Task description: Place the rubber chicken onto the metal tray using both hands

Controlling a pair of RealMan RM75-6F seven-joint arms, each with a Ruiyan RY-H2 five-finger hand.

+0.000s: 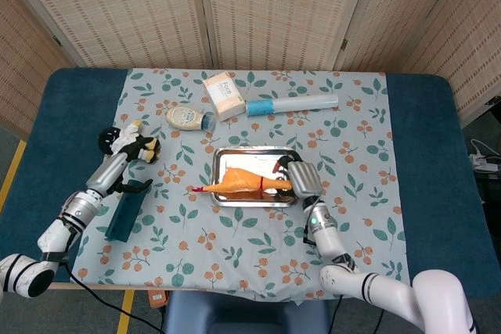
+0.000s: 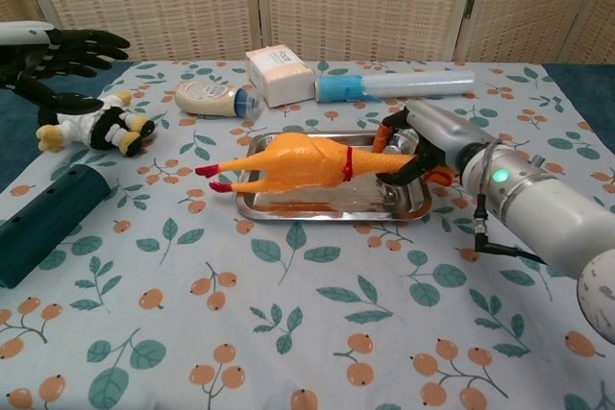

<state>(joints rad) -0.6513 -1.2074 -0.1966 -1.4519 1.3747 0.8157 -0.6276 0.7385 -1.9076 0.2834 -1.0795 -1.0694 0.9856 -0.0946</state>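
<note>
Gripping the rubber chicken at its head and neck end, the right hand has its fingers closed around that narrow part, just above the right side of the metal tray. The chicken's body lies low over the tray; whether it rests on the tray floor cannot be told, and its red feet project past the left rim over the floral tablecloth. The left hand is well apart at the far left, above the plush toy, fingers spread and holding nothing. The chicken appears light, hollow and soft; expect it to flex and sag when supported at one end only. The surface looks smooth and may slip under a loose grasp. Recommended hold points are the neck, near the red band, and the thicker body or legs at the opposite end. The feet overhang the rim and may tip the toy on release.
</note>
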